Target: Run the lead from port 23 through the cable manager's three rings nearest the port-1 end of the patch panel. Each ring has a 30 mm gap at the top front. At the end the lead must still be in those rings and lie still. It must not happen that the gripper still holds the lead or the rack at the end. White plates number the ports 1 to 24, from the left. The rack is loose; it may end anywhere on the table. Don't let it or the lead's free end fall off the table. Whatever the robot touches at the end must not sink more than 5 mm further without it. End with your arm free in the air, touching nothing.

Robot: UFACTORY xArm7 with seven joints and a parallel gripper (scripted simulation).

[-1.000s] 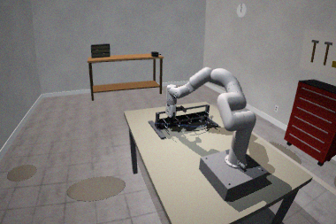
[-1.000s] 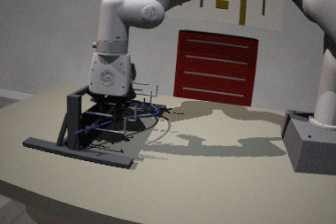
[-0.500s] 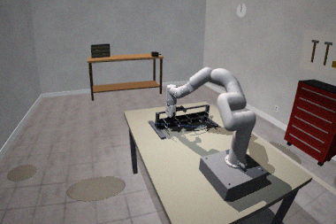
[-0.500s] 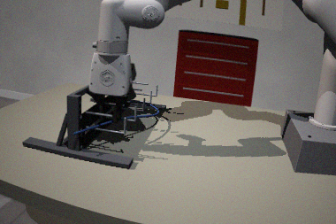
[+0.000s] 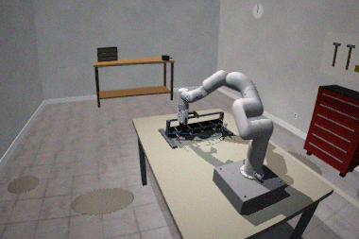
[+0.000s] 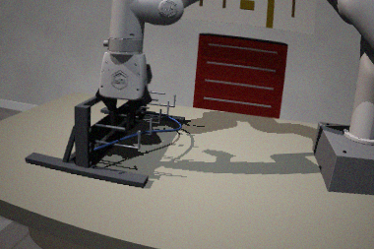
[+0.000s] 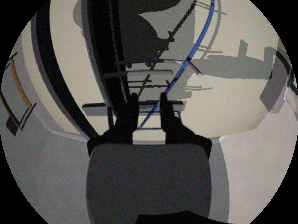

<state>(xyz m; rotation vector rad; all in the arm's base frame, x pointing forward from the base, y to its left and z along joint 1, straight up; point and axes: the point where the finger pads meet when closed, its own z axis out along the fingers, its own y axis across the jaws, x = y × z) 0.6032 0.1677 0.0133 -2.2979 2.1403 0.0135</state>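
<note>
The dark rack (image 5: 214, 116) (image 6: 81, 130) (image 7: 116, 23) with the patch panel and cable manager stands at the far left part of the table (image 5: 198, 186) (image 6: 221, 204). The blue lead (image 6: 123, 137) (image 7: 201, 36) runs along the manager's thin grey rings (image 6: 163, 101) and curves back down at the right end. My gripper (image 5: 183, 121) (image 6: 117, 107) (image 7: 149, 100) reaches down into the rack at its left end. Its fingers stand partly open. The lead runs down between the two fingers in the wrist view; I cannot tell if it touches. The port numbers are too small to read.
The rack's long foot bar (image 6: 89, 168) lies toward the table's near edge in the exterior view. The robot base (image 5: 247, 183) (image 6: 344, 161) stands at the other end of the table. A red tool chest (image 5: 335, 127) (image 6: 241, 76) and a wooden shelf (image 5: 132, 77) stand off the table.
</note>
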